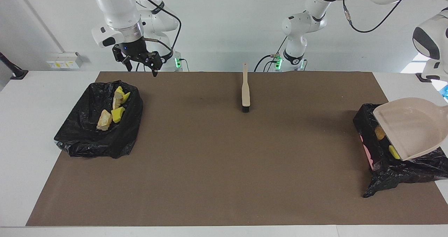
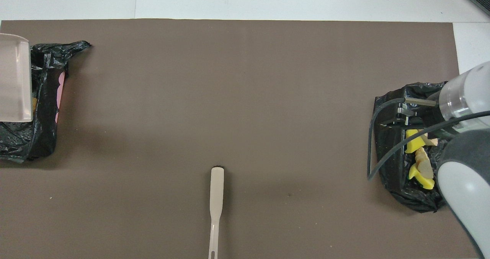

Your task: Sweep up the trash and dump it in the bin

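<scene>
Two grippers, fingers first: the right gripper (image 1: pixel 140 64) has its fingers (image 1: pixel 154 72) spread wide with nothing between them; the left gripper is out of the picture, closed.
Right wrist: pointing down with a slight tilt, hanging in the air near the mid-table edge of the bin at the right arm's end (image 1: pixel 80 142).
Right arm: comes down steeply from above, cable looping beside the wrist.
Left arm: bends high over its own end of the table; only its upper links show.
Dustpan (image 1: pixel 413 128): beige, up in the air and tilted, open mouth facing mid-table above the bin at the left arm's end (image 1: pixel 385 174); its handle end runs out of view.
Trash (image 1: pixel 112 112): a cluster of yellow and tan pieces lies inside the bin at the right arm's end; in the other bin a brown bit and a yellow bit peek out under the dustpan, the rest hidden.
Brush (image 1: pixel 246 93): flat on the brown mat (image 1: pixel 224 167), mid-table, close to the robots, handle toward them, touched by neither gripper.
</scene>
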Robot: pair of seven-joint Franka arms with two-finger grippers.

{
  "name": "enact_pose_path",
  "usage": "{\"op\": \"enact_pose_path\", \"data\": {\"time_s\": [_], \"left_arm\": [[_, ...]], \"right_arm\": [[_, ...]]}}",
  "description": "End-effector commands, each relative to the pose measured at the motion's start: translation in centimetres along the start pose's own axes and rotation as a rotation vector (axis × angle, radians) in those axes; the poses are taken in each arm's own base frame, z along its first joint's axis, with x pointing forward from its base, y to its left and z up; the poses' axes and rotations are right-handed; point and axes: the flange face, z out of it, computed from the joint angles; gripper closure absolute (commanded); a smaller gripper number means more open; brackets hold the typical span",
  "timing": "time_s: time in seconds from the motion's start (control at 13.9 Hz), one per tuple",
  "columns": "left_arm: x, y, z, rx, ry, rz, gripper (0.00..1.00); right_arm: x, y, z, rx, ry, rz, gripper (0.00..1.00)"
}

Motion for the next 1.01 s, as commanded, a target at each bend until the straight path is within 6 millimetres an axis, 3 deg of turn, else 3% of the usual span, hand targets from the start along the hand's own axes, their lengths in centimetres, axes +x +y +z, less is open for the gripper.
{"op": "enact_pose_path", "data": {"time_s": [0.0, 0.22, 0.36, 0.72, 0.94], "left_arm": [[2.2, 2.1, 0.8, -0.059, 0.136, -0.174, 1.00], [6.9, 3.5, 0.7, -0.118, 0.185, -0.355, 1.00], [9.5, 3.9, 1.1, -0.194, 0.257, -0.455, 1.00], [20.9, 4.9, -0.1, -0.362, 0.287, -0.764, 1.00], [29.1, 6.1, -1.9, -0.408, 0.267, -0.936, 1.00]], "right_arm": [[1.6, 0.6, -0.3, -0.002, -0.012, -0.019, 0.00], [2.7, 2.9, 0.0, 0.023, -0.005, 0.024, 0.00], [2.5, 3.1, 0.1, 0.022, -0.007, 0.031, 0.00], [1.9, 3.0, 1.0, 0.023, 0.021, 0.044, 0.00], [1.3, 3.1, 1.4, 0.017, 0.010, 0.070, 0.00]]}}
